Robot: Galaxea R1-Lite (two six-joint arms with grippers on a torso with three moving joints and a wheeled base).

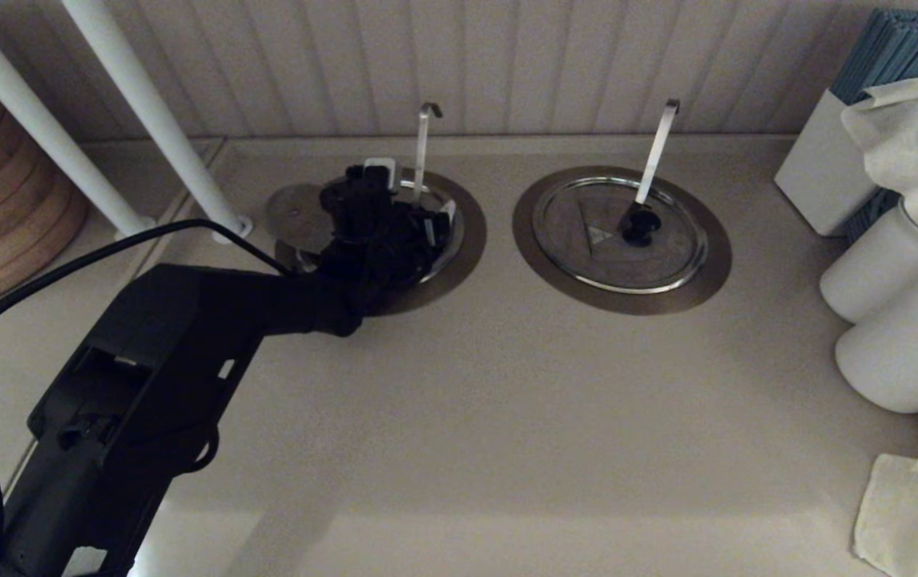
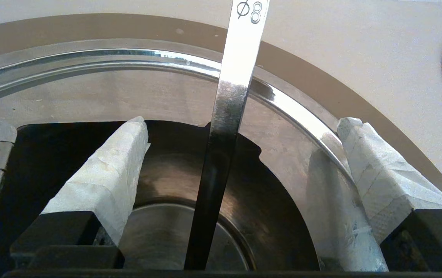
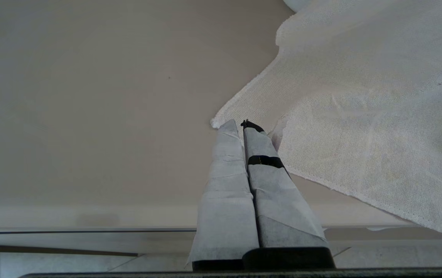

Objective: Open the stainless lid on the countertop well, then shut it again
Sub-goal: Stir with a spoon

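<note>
Nearest, the right gripper (image 3: 240,125) hangs parked over the counter's front edge beside a white cloth (image 3: 360,116), its taped fingers pressed together and empty. Farther back, the left gripper (image 1: 407,208) sits over the countertop well (image 1: 459,248), its fingers spread wide around the upright ladle handle (image 2: 225,127), gripping nothing. Just beside that well, on its outer side, the stainless lid (image 1: 295,212) stands swung open on its hinge. Beyond, on the well's other side, a second lidded well (image 1: 622,239) stays covered.
</note>
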